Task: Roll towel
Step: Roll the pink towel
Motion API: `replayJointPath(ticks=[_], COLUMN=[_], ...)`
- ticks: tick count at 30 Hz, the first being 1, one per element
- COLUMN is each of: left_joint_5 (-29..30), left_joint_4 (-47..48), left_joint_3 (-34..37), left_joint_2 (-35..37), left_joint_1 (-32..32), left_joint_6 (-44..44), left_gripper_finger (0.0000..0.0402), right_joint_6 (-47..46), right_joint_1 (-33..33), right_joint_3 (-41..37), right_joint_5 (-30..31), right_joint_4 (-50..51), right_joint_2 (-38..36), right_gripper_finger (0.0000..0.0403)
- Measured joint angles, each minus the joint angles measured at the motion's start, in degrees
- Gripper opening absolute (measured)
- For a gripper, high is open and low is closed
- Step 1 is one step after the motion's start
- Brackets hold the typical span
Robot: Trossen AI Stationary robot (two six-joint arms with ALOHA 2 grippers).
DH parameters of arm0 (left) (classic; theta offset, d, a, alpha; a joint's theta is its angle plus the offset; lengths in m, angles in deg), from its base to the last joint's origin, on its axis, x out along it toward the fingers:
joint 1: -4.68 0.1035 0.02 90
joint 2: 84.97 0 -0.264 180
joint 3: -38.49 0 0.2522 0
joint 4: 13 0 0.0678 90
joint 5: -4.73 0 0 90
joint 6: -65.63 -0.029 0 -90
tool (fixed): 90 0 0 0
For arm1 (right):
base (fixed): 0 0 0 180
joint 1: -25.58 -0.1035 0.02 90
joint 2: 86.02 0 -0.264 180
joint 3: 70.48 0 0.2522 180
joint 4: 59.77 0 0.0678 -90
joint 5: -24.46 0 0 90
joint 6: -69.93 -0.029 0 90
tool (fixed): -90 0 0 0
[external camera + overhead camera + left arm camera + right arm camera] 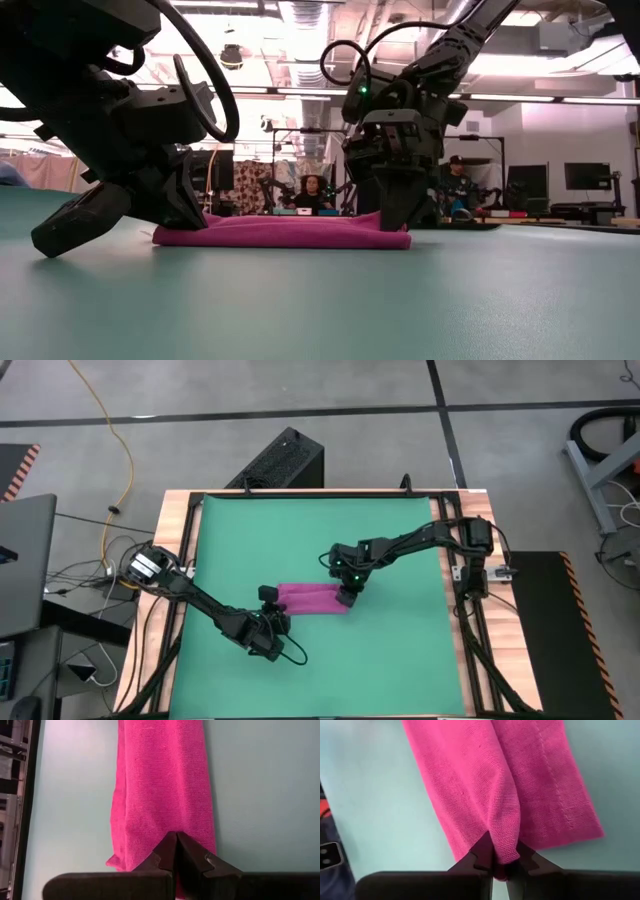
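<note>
The towel [312, 599] is a magenta band folded narrow. It lies flat on the green mat [320, 530], running from left to right, and shows in the low view as a low pad [290, 233]. My left gripper [270, 601] is shut, its tips [176, 836] over the towel's left end. My right gripper [347, 598] stands at the towel's right end, shut on a ridge of cloth [503, 851]. My left gripper sets its shut fingertips [167, 849] on the top of the towel close to its left end [165, 817]. It comes slanting down from the table's near left and points along the band. No cloth shows between the fingers, and the towel lies flat beneath them. My right gripper pinches a raised fold of cloth [504, 840] at the towel's right end between its two fingers [481, 851]. It comes from above, slanting down from the table's right. The fold stands up as a ridge, and the rest of the towel lies on the mat.
The mat lies inside a wooden table frame [175, 560]. A black box [285, 460] stands past the far edge and cables [105, 555] lie off the left side. Seated people [312, 192] show in the room beyond. Bare mat lies far and near of the towel.
</note>
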Motion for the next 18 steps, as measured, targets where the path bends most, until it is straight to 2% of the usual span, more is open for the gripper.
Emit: replayJointPath(ticks=[18], left_joint_5=[-1.6], left_joint_4=[-0.2], left_joint_3=[0.7], left_joint_2=[-0.2], left_joint_1=[0.2], left_joint_6=[1.3], left_gripper_finger=[0.0000], right_joint_6=[5.8], right_joint_1=[2.1], right_joint_3=[0.0], right_joint_5=[5.6], right_joint_4=[4.7], right_joint_2=[-5.5], right_gripper_finger=[0.0057])
